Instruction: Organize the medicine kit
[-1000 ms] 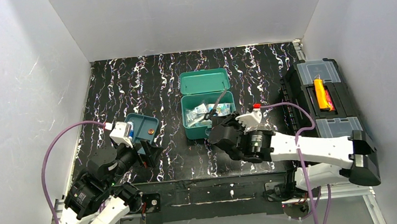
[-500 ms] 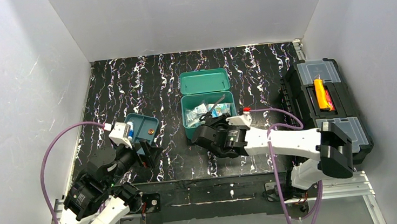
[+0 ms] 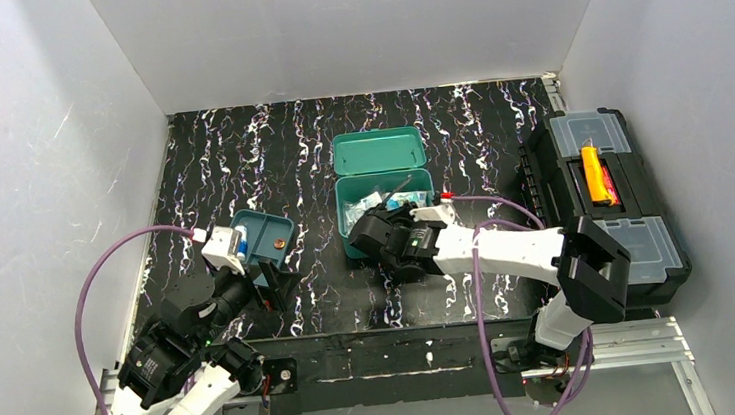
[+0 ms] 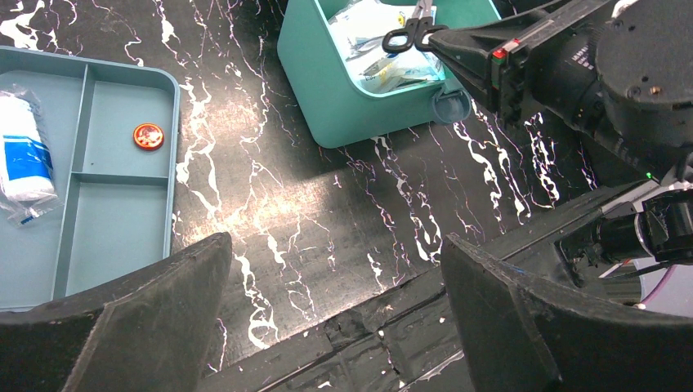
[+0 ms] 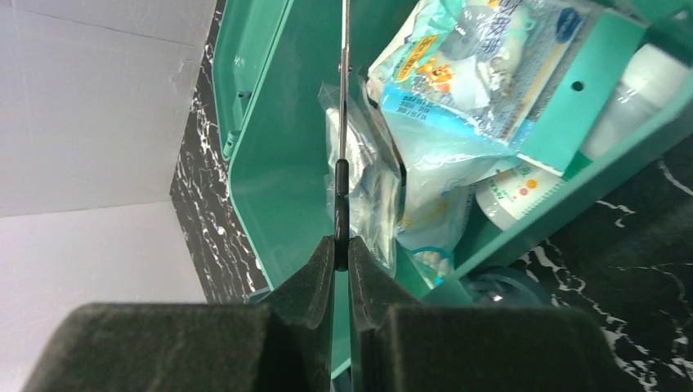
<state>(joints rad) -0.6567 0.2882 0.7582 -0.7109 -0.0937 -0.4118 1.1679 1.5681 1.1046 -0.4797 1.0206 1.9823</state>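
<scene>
The teal medicine kit (image 3: 344, 220) stands open at mid table, its lid (image 3: 379, 151) laid back, with several packets (image 5: 466, 57) inside. My right gripper (image 3: 378, 235) is at the kit's near wall, shut on black-handled scissors (image 4: 413, 28). Their blades (image 5: 342, 122) reach over the box's inside. The darker inner tray (image 3: 267, 226) lies apart to the left, holding a white-and-blue bandage pack (image 4: 24, 155) and a small orange round tin (image 4: 148, 135). My left gripper (image 4: 335, 318) hangs open and empty over the table's near edge, just right of the tray.
A large black toolbox (image 3: 604, 197) with clear lids and an orange item in it stands at the right edge. White walls close the table on three sides. The right arm stretches across the near right of the table.
My right gripper has swung left and forward with the scissors, from the kit's near right corner to its near wall. The left arm has not moved.
</scene>
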